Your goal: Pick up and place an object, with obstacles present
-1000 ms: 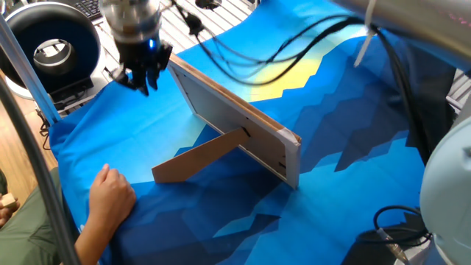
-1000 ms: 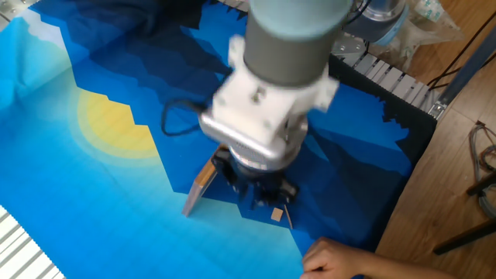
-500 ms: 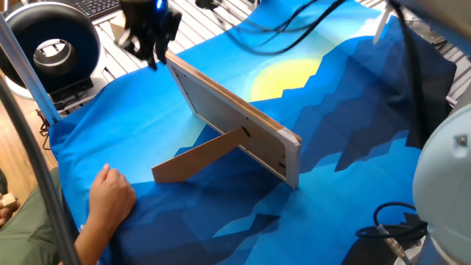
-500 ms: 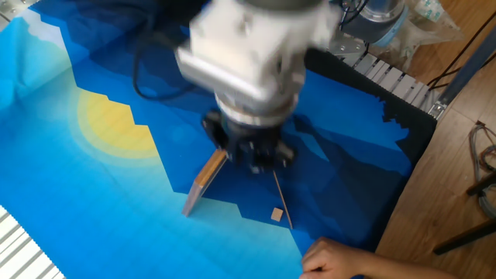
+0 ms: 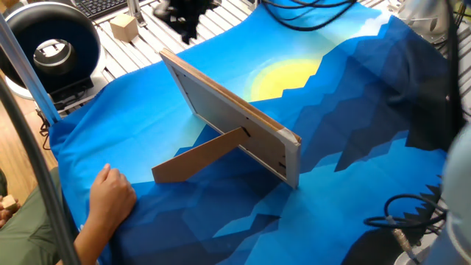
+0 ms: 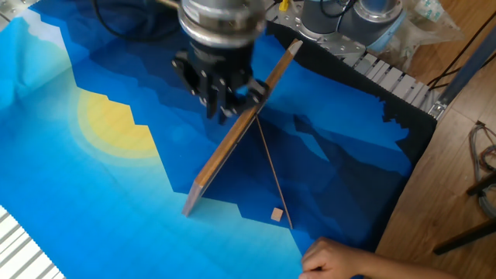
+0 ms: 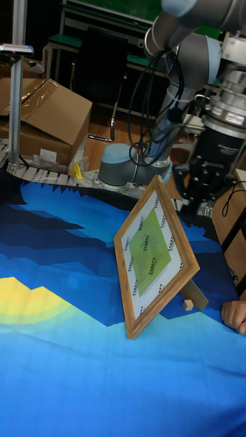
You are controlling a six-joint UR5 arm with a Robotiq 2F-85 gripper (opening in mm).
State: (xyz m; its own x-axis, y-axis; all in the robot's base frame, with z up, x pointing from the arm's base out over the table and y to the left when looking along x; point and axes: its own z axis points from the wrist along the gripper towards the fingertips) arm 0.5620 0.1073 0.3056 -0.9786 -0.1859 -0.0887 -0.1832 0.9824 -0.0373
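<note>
Blue cloth printed with a yellow sun is covering the tabletop (image 5: 353, 110) in one fixed view, where the board (image 5: 228, 118) is standing tilted on its brown strut (image 5: 199, 158); a small wooden block (image 5: 124, 27) is sitting on the slatted surface beyond, likely the light, stiff piece to pinch across its flat sides. A person's hand (image 5: 110, 195) is resting nearby.

From the other fixed view, the pincer (image 6: 221, 97) is hanging just beside the board's upper edge, fingers close together and apparently empty; another tiny block (image 6: 277, 215) is lying by the strut's foot.

In the tall fixed view, a cardboard box (image 7: 48, 123) is sitting behind, contents hidden.
</note>
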